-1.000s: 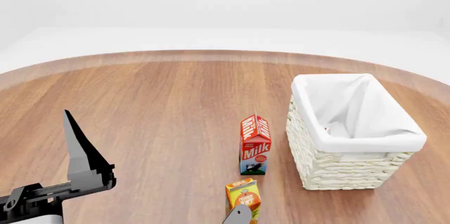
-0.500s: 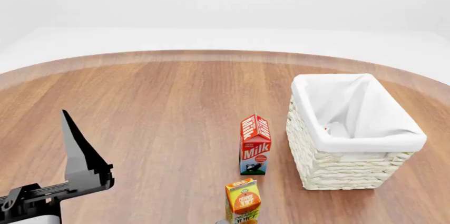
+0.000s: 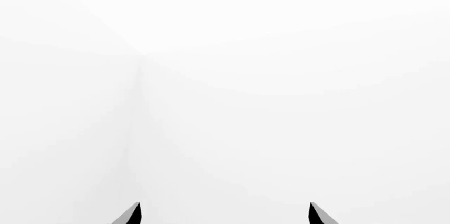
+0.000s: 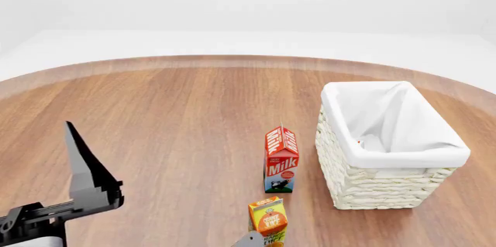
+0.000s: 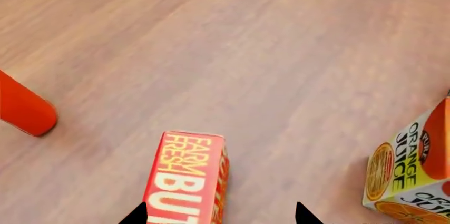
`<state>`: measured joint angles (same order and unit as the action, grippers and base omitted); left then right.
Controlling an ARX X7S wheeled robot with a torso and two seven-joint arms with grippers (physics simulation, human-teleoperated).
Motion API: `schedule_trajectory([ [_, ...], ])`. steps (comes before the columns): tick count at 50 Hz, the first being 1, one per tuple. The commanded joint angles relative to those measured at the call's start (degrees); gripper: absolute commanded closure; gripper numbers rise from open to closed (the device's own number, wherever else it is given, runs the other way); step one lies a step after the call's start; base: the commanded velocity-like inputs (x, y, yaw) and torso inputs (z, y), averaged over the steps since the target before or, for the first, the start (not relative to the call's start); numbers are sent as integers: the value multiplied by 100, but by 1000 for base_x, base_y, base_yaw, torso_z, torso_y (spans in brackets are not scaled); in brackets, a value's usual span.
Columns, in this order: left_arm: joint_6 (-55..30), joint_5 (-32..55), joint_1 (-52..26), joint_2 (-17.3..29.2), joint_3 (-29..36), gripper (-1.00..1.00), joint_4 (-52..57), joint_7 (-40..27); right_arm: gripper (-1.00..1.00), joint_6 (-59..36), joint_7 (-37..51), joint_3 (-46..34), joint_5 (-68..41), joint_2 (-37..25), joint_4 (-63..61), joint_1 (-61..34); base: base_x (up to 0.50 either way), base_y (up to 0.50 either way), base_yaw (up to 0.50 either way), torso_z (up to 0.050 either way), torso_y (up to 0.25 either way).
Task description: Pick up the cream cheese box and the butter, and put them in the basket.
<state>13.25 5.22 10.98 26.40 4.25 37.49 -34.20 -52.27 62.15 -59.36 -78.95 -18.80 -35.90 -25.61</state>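
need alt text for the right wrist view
A red rectangular butter box with yellow lettering lies flat on the brown wooden table, between the open right gripper tips. An orange juice carton stands to one side, a red-orange rounded object to the other.

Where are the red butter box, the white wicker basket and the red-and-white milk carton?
Red butter box with yellow lettering [image 5: 184, 182]: right wrist view, on its lettered top face.
White woven wicker basket with cloth liner [image 4: 372, 186]: head view, on its woven front wall.
Red-and-white milk carton [image 4: 281, 164]: head view, on its front panel.
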Motion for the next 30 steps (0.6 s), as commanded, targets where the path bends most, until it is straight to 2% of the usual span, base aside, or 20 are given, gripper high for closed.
schedule_trajectory([
  [1, 27, 32, 16, 17, -36, -100, 1, -22, -100, 105, 194, -32, 75, 180, 108, 111, 0, 0, 0, 0, 0],
  [30, 27, 58, 23, 48, -59, -100, 14, -59, -100, 289, 50, -115, -25, 394, 205, 258, 0, 0, 0, 0, 0],
])
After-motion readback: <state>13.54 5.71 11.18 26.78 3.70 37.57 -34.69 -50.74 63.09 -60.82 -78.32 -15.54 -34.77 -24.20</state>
